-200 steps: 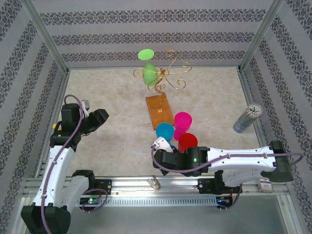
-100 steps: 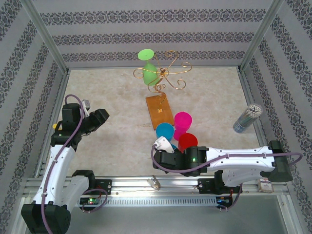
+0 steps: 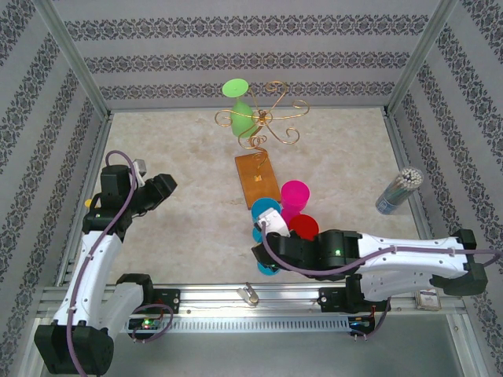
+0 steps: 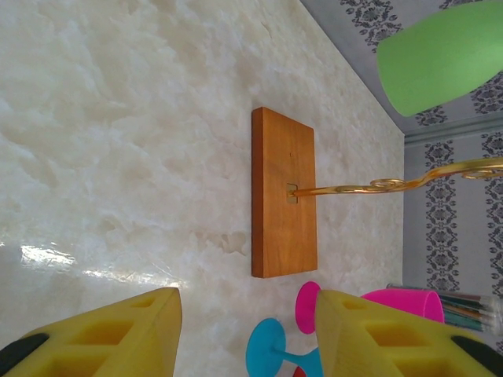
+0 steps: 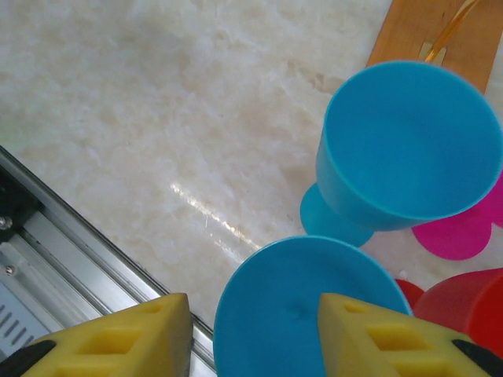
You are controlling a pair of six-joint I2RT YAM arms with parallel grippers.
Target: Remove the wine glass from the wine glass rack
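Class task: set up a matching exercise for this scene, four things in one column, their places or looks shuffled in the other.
1 green wine glass
2 pink wine glass
3 wine glass rack
4 tube of sticks

a alone, far right
b hanging from the rack
c gold wire on a wooden base
d upright beside the red glass

Pairs: 1-b, 2-d, 3-c, 4-a

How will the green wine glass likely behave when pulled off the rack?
The green wine glass looks like opaque plastic, so probably light and not brittle. It hangs upside down from the thin wire wine glass rack, so pulling may rock the rack. Its smooth bowl could slip.
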